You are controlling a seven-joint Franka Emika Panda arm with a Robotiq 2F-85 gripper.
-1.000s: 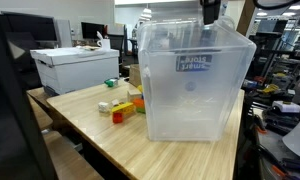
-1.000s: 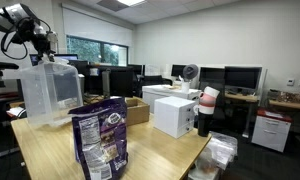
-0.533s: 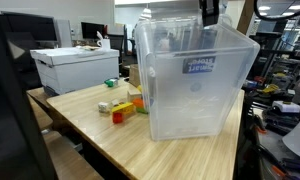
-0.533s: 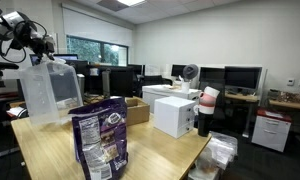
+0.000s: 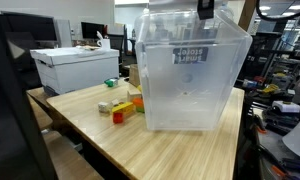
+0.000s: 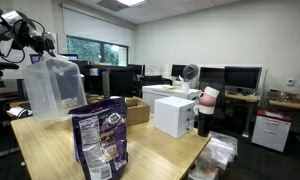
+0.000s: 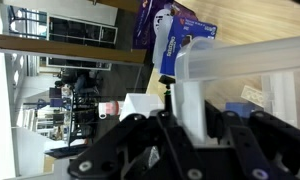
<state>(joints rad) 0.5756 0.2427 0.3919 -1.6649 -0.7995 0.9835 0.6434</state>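
A large clear plastic bin [image 5: 190,75] with a blue label hangs just above the wooden table [image 5: 120,145], slightly tilted. My gripper [image 5: 205,10] is shut on its top rim. The bin [image 6: 52,88] and the gripper [image 6: 40,45] also show in the exterior view from farther off. In the wrist view the jaws [image 7: 190,115] clamp the bin's rim [image 7: 240,60]. Small coloured blocks [image 5: 125,105] lie on the table beside the bin.
A white box [image 5: 75,68] stands at the table's far end. A purple snack bag [image 6: 100,140] stands in the foreground, with a cardboard box [image 6: 130,110] and a white set of drawers [image 6: 175,115] behind it. Office desks and monitors lie beyond.
The bin has been lifted and tilted in my grip, swinging slightly and rising off the table. The blocks have not moved.
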